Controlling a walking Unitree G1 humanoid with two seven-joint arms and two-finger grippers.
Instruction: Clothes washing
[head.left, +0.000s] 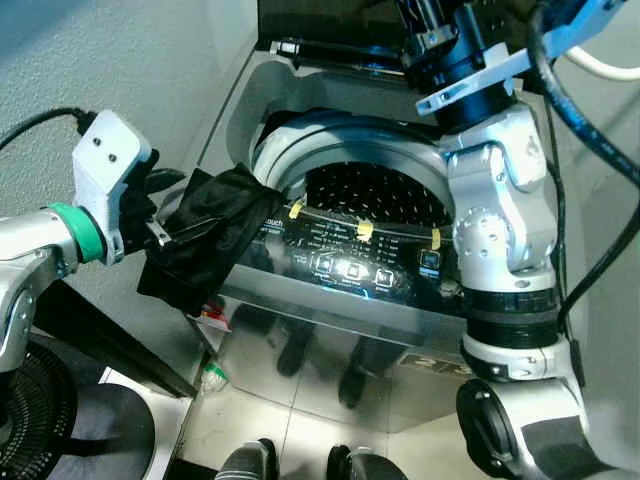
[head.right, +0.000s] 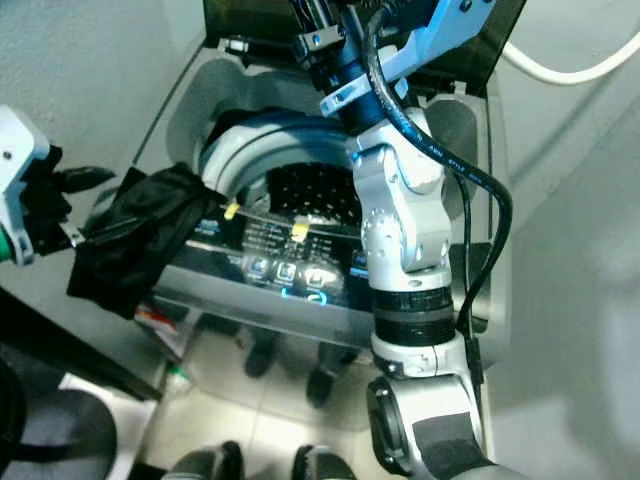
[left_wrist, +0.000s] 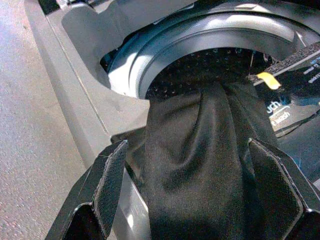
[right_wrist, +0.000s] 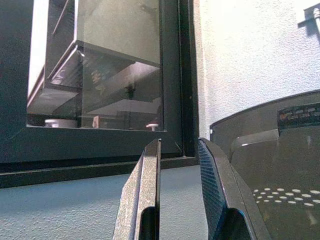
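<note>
One black garment (head.left: 205, 235) hangs over the washer's (head.left: 240, 100) left rim, part trailing toward the drum (head.left: 375, 190), part down the near-left side. The left gripper (left_wrist: 200, 185) sits at that rim with its fingers (left_wrist: 112, 175) spread wide either side of the cloth (not pinching it, as far as the wrist view tells). The right gripper (right_wrist: 177, 190) is raised at the far side by the open lid (head.left: 330, 20), fingers nearly together, holding nothing. Loading looks like the step in hand; next, the cloth likely needs pushing or lifting rightward so all of it drops into the drum.
</note>
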